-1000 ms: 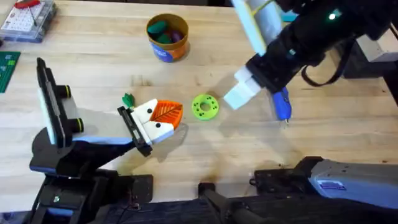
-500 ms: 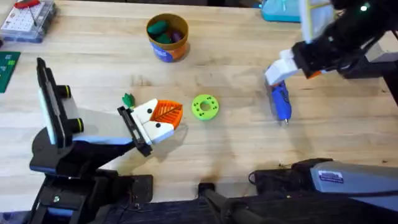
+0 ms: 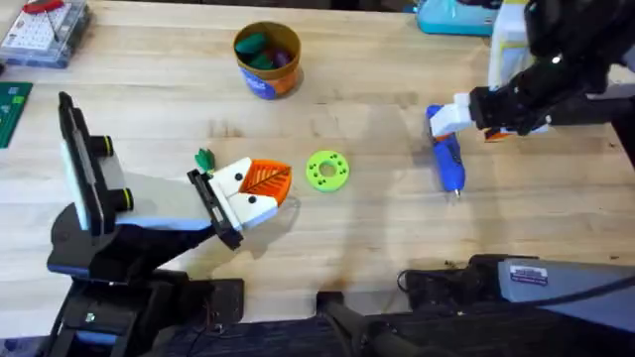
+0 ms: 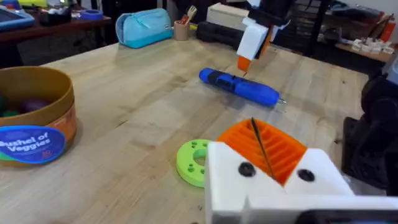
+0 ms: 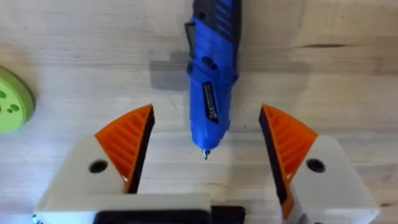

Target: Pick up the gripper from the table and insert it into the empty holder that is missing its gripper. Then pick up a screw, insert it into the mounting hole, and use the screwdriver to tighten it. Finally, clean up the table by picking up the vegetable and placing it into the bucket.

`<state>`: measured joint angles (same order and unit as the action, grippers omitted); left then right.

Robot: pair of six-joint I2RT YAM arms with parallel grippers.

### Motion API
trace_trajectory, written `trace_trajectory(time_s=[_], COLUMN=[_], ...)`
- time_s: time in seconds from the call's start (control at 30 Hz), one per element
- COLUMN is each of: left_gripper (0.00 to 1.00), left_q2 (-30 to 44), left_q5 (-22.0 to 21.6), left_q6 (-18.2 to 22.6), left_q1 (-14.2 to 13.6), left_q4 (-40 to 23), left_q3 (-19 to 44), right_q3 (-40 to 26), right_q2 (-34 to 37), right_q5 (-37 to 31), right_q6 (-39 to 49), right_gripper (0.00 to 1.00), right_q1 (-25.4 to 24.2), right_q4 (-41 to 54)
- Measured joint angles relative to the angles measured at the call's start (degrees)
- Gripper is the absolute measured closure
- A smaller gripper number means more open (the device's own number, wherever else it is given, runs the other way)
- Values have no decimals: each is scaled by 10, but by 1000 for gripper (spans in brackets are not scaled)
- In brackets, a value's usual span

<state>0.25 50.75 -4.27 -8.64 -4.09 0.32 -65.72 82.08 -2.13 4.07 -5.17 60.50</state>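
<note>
Blue screwdriver (image 5: 210, 93) right of tabletop's middle | my right gripper (image 5: 208, 146) jaws apart astride it | rigid, smooth, may roll | I'd grip mid-barrel | left jaws: cannot tell

Overhead view: looks down and forward over the whole table (image 3: 377, 228) from above the arm bases. Left wrist view: low and near the surface, facing across it toward the room behind. Right wrist view: close, straight down. All three share the screwdriver (image 3: 448, 162) (image 4: 239, 86) (image 5: 211, 81) and lime-green disc (image 3: 327, 170) (image 4: 189, 163) (image 5: 11, 102).
</note>
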Motion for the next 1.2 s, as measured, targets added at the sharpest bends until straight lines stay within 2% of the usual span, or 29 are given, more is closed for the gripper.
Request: trace_trajectory(time_s=[0.17, 0.43, 0.83, 0.9, 0.93, 1.1, 1.2], left_gripper=[997, 997, 997, 997, 997, 997, 997], left_q2=[0, 0, 0, 0, 0, 0, 0], left_q5=[0, 0, 0, 0, 0, 0, 0], left_q6=[0, 0, 0, 0, 0, 0, 0], left_q1=[0, 0, 0, 0, 0, 0, 0], left_q4=[-1, -1, -1, -1, -1, -1, -1], left_q3=[0, 0, 0, 0, 0, 0, 0], right_q3=[6, 7, 7, 7, 7, 7, 7], right_q2=[34, 128, 183, 183, 183, 183, 183], right_q5=[10, 10, 8, 6, 6, 6, 9], right_q6=[28, 50, 53, 54, 56, 58, 60], right_gripper=[13, 13, 34, 87, 143, 575, 906], right_q1=[0, -1, -20, -20, -20, -20, -20], right_q4=[-49, -125, -138, -140, -141, -147, -151])
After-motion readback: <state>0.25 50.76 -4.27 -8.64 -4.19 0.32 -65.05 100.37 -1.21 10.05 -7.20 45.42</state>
